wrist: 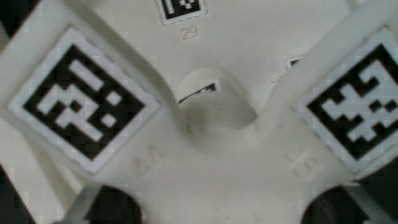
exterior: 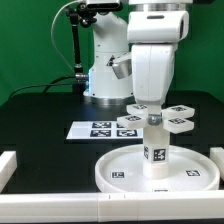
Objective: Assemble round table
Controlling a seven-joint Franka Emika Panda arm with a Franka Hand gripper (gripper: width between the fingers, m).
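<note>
The large rimmed round disc (exterior: 118,172) lies flat at the front of the table, with square markers on its face. The short thick cylinder leg (exterior: 155,152) stands upright on its middle. My gripper (exterior: 150,106) hangs straight above the leg and is shut on the cross-shaped foot piece (exterior: 170,120), held level at the leg's top. I cannot tell whether foot and leg touch. In the wrist view the foot piece (wrist: 214,120) fills the picture, with its markers on both arms, and my gripper (wrist: 217,205) closes on it, with dark fingertips (wrist: 111,205) at either side.
The marker board (exterior: 98,129) lies behind the disc toward the exterior view's left. White border bars run along the front (exterior: 60,207), the left (exterior: 8,165) and the right (exterior: 217,157). The robot base (exterior: 105,70) stands at the back.
</note>
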